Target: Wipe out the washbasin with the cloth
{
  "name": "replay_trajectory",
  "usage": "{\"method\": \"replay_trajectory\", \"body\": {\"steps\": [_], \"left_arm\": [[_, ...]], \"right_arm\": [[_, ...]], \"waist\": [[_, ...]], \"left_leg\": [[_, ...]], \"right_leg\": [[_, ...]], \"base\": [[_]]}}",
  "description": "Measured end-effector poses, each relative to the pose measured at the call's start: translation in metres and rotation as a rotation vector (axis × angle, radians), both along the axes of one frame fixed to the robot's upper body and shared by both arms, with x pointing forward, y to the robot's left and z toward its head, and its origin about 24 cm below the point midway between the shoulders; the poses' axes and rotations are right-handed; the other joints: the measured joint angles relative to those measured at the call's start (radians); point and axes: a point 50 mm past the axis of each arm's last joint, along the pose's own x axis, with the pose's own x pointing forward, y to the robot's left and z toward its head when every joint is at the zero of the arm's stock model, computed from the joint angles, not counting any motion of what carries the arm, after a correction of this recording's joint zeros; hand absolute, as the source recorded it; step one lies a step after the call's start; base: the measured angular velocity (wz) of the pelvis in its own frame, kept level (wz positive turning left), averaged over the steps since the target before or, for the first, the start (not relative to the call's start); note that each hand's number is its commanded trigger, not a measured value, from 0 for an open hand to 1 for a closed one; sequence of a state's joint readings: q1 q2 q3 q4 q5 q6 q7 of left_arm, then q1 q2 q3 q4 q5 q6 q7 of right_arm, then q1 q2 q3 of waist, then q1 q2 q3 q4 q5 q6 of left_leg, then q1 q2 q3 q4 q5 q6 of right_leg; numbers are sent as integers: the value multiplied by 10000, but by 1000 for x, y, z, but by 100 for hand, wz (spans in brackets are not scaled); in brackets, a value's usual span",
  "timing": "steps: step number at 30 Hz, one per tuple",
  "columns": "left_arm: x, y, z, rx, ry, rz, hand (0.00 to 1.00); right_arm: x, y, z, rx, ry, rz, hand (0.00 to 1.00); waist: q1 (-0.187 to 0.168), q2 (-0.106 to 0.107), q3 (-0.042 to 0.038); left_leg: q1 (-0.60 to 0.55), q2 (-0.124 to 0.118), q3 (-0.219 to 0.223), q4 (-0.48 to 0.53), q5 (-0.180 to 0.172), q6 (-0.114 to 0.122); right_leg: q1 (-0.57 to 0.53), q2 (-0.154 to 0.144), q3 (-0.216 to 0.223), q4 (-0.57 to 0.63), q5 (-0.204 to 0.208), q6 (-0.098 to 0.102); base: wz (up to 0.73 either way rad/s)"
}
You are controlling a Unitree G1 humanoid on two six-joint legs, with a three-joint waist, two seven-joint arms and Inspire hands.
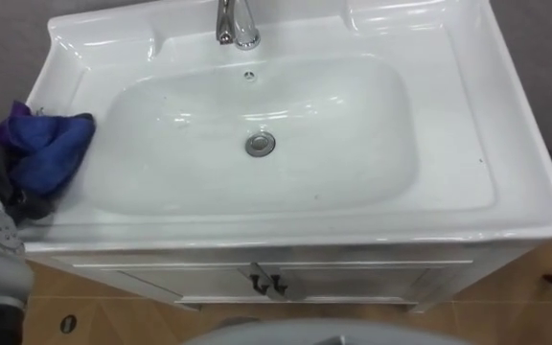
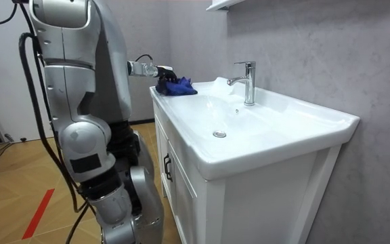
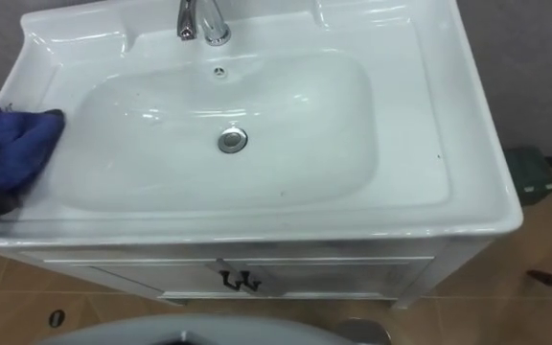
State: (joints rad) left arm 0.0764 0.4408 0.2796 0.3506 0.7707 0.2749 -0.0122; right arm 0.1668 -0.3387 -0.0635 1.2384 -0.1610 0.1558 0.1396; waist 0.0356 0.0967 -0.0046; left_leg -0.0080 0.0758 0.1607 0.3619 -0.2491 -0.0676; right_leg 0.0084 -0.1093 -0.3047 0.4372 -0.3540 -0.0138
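The robot stands at the front of a white vanity, close against the cabinet's near corner in the room view, with its left arm reaching out level over the far end of the top. The basin (image 1: pixel 343 115) is a wide, shallow white bowl sunk into a glossy white counter (image 1: pixel 468 115), and it looks wet and shiny, with faint streaks across the bottom. A round metal drain (image 1: pixel 261 144) sits in the middle of the bowl, a small overflow hole (image 1: pixel 249 75) is in the back wall above it, and a chrome faucet (image 1: pixel 236 24) rises from the back ledge with its spout pointing over the bowl. The blue cloth (image 1: pixel 51 149) lies bunched up on the counter's flat rim at the robot's left end, just outside the bowl, its edge touching the start of the slope. The left robot hand (image 1: pixel 8 187) is right there with it: dark fingers are open at the near, lower side of the bundle, and the cloth rests on the rim without being gripped. From the room view the same hand sits on top of the crumpled cloth at the far corner of the vanity. Below the counter, two white cabinet doors (image 1: pixel 161 273) meet at a pair of small dark handles (image 1: pixel 268 284). The floor (image 1: pixel 94 316) is wood-patterned, the wall (image 2: pixel 303 54) behind the vanity is grey, and a dark green object (image 3: pixel 530 172) sits on the floor to the robot's right.
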Motion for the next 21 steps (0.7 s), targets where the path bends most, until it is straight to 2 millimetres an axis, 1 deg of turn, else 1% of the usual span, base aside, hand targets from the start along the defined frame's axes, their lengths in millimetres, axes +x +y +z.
{"method": "replay_trajectory", "body": {"steps": [3, 8, 12, 14, 17, 21], "left_arm": [[0, 3, 1, -1172, -742, 570, 0], [1, 4, 0, -3511, -2057, 1333, 0], [-2, 7, 0, -5024, -2911, 1898, 0], [-3, 5, -1, -6199, -3663, 2279, 0], [-1, -1, -2, -7621, -4338, 2431, 0], [1, -3, -3, -8435, -4665, 2514, 0]], "right_arm": [[2, 0, 0, -88, 4, -36, 0], [4, 3, -2, -82, 5, -86, 0], [3, 7, -3, -2, 100, -141, 0], [3, 7, -3, 4, 94, -139, 0], [0, 7, -3, -13, 213, -178, 0], [-1, 7, -3, 45, 275, -199, 0]], "waist": [[-11, 9, 6], [22, 1, 17], [78, -15, 21], [173, -16, 25], [319, -26, 25], [472, -23, 25]], "left_leg": [[-14, 0, -24, 38, 1, 4], [-70, -54, -249, 97, 2, 7], [-69, -55, -254, 95, 3, 10], [-94, -74, -266, 100, 3, 10], [-113, -126, -269, 98, 22, 42], [-121, -167, -269, 97, 25, 48]], "right_leg": [[58, -5, -60, -60, 23, 26], [111, -94, -209, -72, 19, 42], [116, -89, -224, -82, 18, 44], [116, -92, -267, -92, 21, 49], [112, -118, -282, -93, 38, 81], [111, -154, -279, -93, 48, 120]], "base": [[4], [9], [2], [2], [3], [0]]}}
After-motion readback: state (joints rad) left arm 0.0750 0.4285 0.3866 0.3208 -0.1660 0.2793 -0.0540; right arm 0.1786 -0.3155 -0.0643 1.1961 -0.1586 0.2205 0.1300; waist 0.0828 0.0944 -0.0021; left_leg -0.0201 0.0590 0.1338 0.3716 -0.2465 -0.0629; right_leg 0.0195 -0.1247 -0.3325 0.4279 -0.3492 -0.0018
